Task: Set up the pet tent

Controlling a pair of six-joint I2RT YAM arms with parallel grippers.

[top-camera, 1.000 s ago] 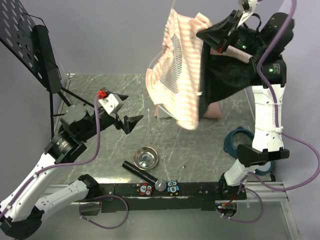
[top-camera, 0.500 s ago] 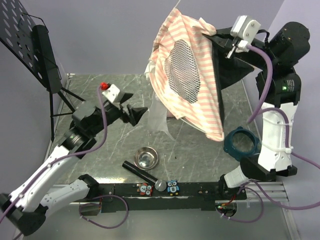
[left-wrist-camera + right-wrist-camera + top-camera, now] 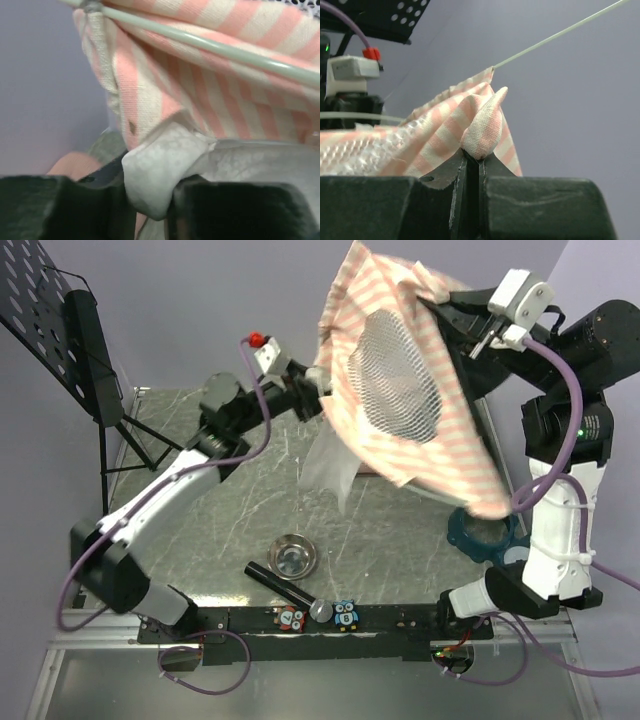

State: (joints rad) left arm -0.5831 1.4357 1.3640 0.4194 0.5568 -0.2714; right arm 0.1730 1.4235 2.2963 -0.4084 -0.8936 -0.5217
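The pet tent (image 3: 410,390), pink-and-white striped with a round white mesh panel, hangs in the air over the back of the table. My right gripper (image 3: 443,306) holds its upper right edge. In the right wrist view that gripper (image 3: 472,161) is shut on a fold of striped cloth (image 3: 483,125), and a thin white pole (image 3: 560,35) runs up to the right. My left gripper (image 3: 316,392) is at the tent's left edge. In the left wrist view it (image 3: 149,202) pinches a bunch of white fabric (image 3: 157,170) below the stripes (image 3: 165,90) and a pole (image 3: 210,47).
A steel bowl (image 3: 293,556), a black tube (image 3: 278,582) and two owl figures (image 3: 344,613) lie near the front edge. A teal ring (image 3: 483,532) sits under the tent's low corner by the right arm. A black music stand (image 3: 60,330) stands at the back left.
My left arm rose from above the table to the tent's left edge, and its jaws closed on white fabric. My right arm swung the tent up and rightward, turning the mesh panel toward the camera.
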